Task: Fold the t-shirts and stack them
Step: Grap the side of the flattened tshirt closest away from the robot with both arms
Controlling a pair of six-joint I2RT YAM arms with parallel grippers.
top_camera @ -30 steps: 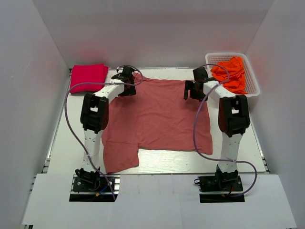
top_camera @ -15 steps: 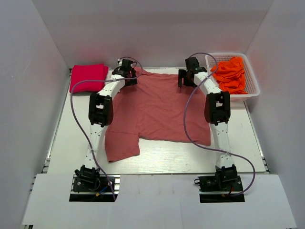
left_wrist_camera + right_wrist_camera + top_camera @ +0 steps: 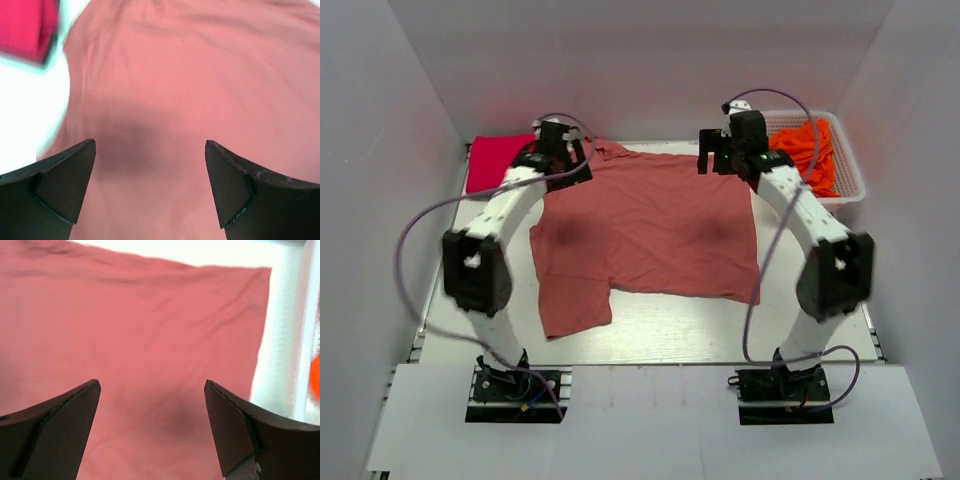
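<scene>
A dusty salmon-pink t-shirt (image 3: 645,225) lies spread flat on the white table, one sleeve reaching toward the near left. My left gripper (image 3: 558,155) hovers open and empty above its far left corner; the left wrist view shows the salmon cloth (image 3: 200,85) below the spread jaws. My right gripper (image 3: 725,158) hovers open and empty above the far right corner; the cloth (image 3: 140,325) lies below it. A folded crimson-pink t-shirt (image 3: 498,160) sits at the far left. Orange t-shirts (image 3: 807,150) lie in the basket.
A white plastic basket (image 3: 848,180) stands at the far right beside the right arm. White walls close in the table on three sides. Purple cables loop from both arms. The table's bare strip (image 3: 720,335) runs along the near edge.
Both arms have stretched out and lifted, and the grippers have risen above the shirt's far corners. The shirt has been drawn farther back and lies flatter.
</scene>
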